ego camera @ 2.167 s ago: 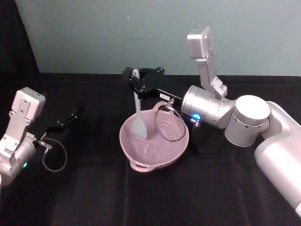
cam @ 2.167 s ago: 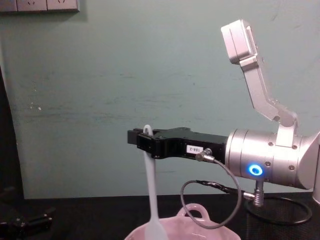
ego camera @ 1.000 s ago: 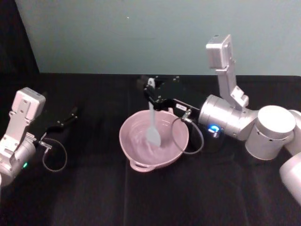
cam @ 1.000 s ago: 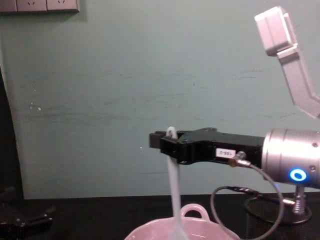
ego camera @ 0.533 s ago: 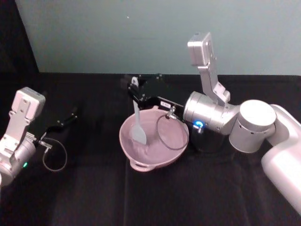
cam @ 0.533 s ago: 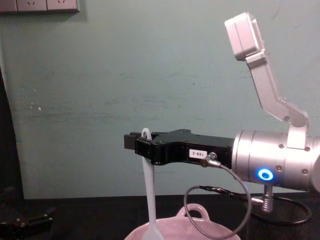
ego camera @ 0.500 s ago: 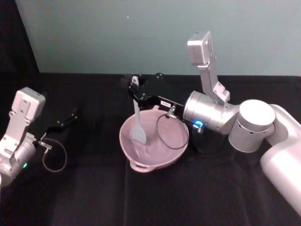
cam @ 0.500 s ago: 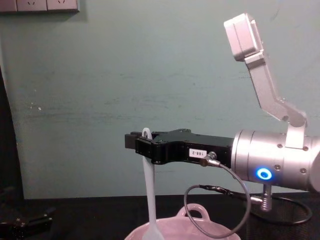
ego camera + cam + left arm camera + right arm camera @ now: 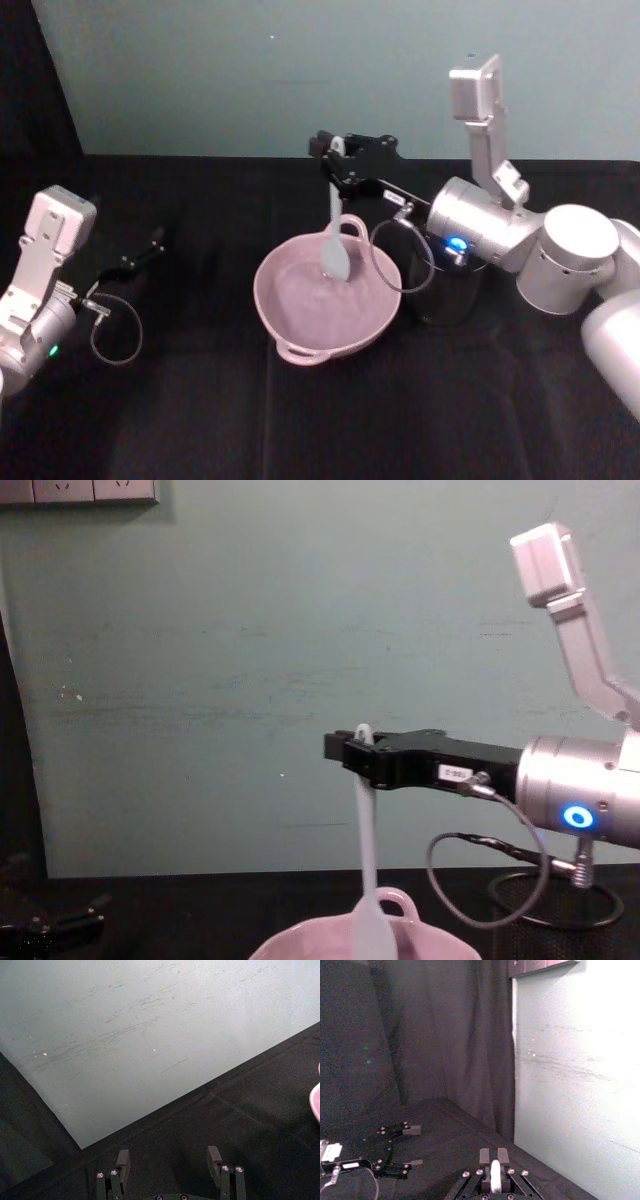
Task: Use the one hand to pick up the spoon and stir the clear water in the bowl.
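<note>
Closest to me on the black table [image 9: 330, 420], the pale pink bowl [image 9: 290, 320] sits with a small loop handle on its near rim and another on its far rim. I can barely make out the water [image 9: 315, 300] as a faint sheen on the pink inside.

Over the far half of the bowl I see the spoon [image 9: 334, 240] hanging nearly upright, its broad blade down inside the bowl near the far rim. From the chest view the blade [image 9: 372, 930] dips below the rim line, just in front of the far loop handle; I cannot tell how deep it goes into the water.

My right gripper [image 9: 340, 155] reaches in from the right, above and just beyond the bowl's far rim. Its jaws are pinched tight on the top of the spoon's handle, the end loop poking up above them. On the right wrist view I see that white handle end [image 9: 495, 1180] squeezed between the two fingers. Behind the gripper the silver wrist glows with its blue ring [image 9: 575, 817], and a black wire mesh cup [image 9: 450, 290] stands beneath it, just to the right of the bowl.

Far off on my left, the left gripper [image 9: 140, 255] rests parked low over the table, well apart from the bowl. Its fingers [image 9: 122, 1160] stand spread apart with nothing between them.
</note>
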